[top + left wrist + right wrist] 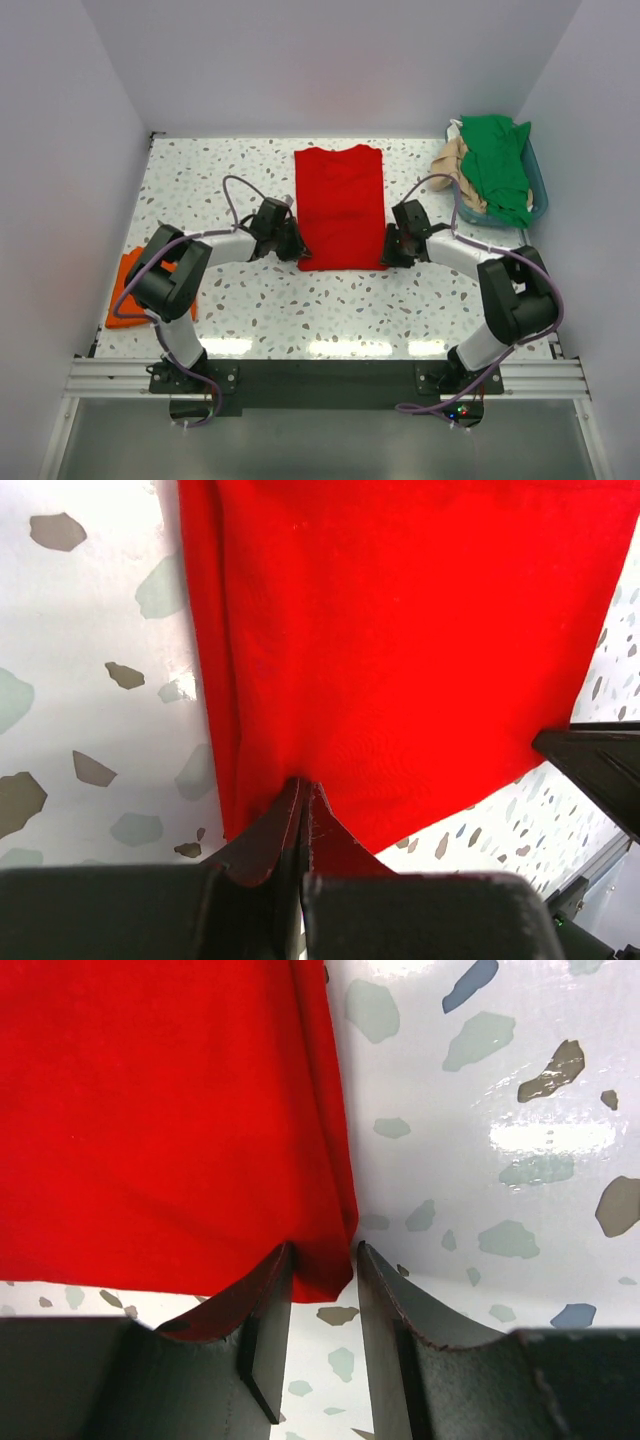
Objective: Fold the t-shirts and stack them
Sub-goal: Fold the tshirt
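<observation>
Top external: counter (300, 310) w/ red tee (340, 205) flat at centre, sides folded in to a strip. Near-left corner is pinched tight in left tool (303, 795). The right tool (323, 1260) is part-open, straddling near-right corner, not clamped yet. Prob. both corners are needed to lift hem evenly for next fold.

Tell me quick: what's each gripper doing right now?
Left gripper: closed, pinching the red t-shirt at its near left corner.
Right gripper: open, jaws straddling the shirt's near right corner.

Plain pale walls (330, 60) enclose a white speckled desk (330, 310); light glares off its near edge, by a metal rail (110, 378)
</observation>
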Available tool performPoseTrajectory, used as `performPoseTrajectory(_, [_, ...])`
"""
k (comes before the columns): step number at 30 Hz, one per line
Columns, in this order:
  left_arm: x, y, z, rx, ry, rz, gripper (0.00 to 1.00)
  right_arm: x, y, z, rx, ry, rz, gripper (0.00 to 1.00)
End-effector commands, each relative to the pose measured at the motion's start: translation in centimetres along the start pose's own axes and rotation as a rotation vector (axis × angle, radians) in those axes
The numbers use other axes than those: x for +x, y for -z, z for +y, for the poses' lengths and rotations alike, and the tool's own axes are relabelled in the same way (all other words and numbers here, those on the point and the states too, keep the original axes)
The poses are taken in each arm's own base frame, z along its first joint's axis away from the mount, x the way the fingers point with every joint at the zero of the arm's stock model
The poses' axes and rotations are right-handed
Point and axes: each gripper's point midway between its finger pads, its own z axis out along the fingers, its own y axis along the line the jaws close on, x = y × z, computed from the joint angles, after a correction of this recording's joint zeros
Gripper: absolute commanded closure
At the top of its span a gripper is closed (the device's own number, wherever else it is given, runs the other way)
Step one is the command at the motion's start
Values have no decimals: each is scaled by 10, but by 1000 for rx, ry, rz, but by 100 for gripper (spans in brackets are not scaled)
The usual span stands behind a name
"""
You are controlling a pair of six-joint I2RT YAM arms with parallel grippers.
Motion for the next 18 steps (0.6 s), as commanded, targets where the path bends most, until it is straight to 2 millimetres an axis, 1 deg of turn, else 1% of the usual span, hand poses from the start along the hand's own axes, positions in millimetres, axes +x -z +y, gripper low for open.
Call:
performPoseTrajectory(1, [-5, 3, 0, 18, 4, -39, 99, -3, 1, 0, -16, -7, -25, 64])
performPoseTrajectory(2, [-6, 6, -3, 29, -4, -40, 96, -3, 2, -1, -12, -7, -21, 64])
performPoseTrajectory(4, [-14, 13, -12, 54, -15, -60, 92, -9, 9, 3, -23, -7, -40, 64])
performPoseTrajectory(5, [-18, 17, -16, 65, -22, -67, 87, -9, 12, 2, -23, -7, -40, 64])
performPoseTrajectory(6, [-22, 24, -20, 75, -24, -79, 85, -16, 20, 6, -36, -5, -62, 64])
performPoseTrajectory(7, [-25, 28, -21, 80, -27, -88, 82, -17, 23, 7, -39, -5, -68, 62])
performPoseTrajectory(8, [-27, 33, -21, 77, -25, -100, 75, -18, 27, 5, -32, -8, -68, 61])
performPoseTrajectory(9, [-31, 42, -22, 82, -24, -116, 72, -20, 31, 5, -38, -12, -75, 60])
performPoseTrajectory(10, [-32, 46, -21, 82, -20, -122, 70, -22, 36, 6, -48, -17, -90, 57])
performPoseTrajectory(11, [-29, 49, -13, 68, -3, -124, 65, -24, 39, 4, -46, -30, -96, 57])
performPoseTrajectory(12, [-31, 56, -13, 77, -1, -137, 64, -23, 40, 2, -47, -37, -101, 56])
performPoseTrajectory(13, [-30, 58, -10, 75, 16, -139, 61, -24, 44, 6, -70, -44, -102, 56])
performPoseTrajectory(14, [-22, 59, -3, 74, 25, -128, 61, -25, 45, 7, -81, -49, -107, 55])
performPoseTrajectory(16, [-17, 62, -3, 96, 26, -124, 58, -21, 44, 10, -101, -60, -92, 55])
performPoseTrajectory(18, [-5, 59, -2, 131, 39, -97, 57, -20, 42, 15, -129, -70, -81, 56])
